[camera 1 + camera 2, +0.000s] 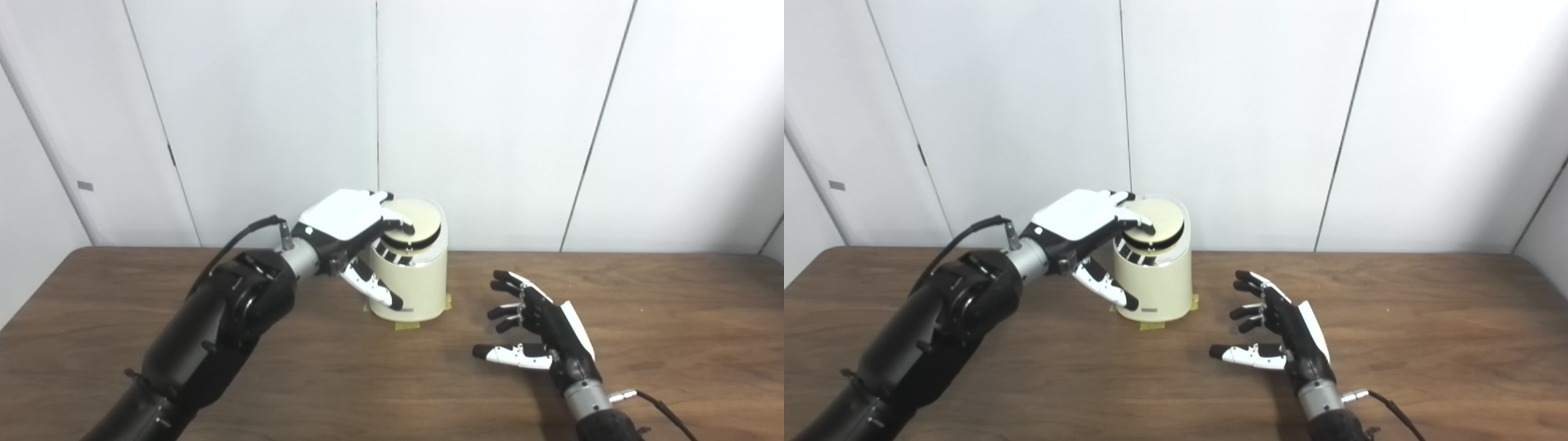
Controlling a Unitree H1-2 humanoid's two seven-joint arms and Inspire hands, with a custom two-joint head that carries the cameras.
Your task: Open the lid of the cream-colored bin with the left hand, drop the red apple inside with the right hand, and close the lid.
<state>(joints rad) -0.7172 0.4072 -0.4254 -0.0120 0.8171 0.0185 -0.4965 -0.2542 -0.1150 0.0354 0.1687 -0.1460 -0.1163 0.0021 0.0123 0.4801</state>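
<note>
The cream-colored bin stands on the table at the middle back. Its round lid sits on top, tilted a little, with a dark gap under its front edge. My left hand lies over the bin's left top; its fingers rest flat on the lid and its thumb hangs down beside the bin's left front. It grasps nothing. My right hand is open and empty, just above the table to the right of the bin. No red apple is in view.
Yellow tape strips stick out under the bin's base. The brown wooden table runs to both sides. White wall panels stand close behind the bin.
</note>
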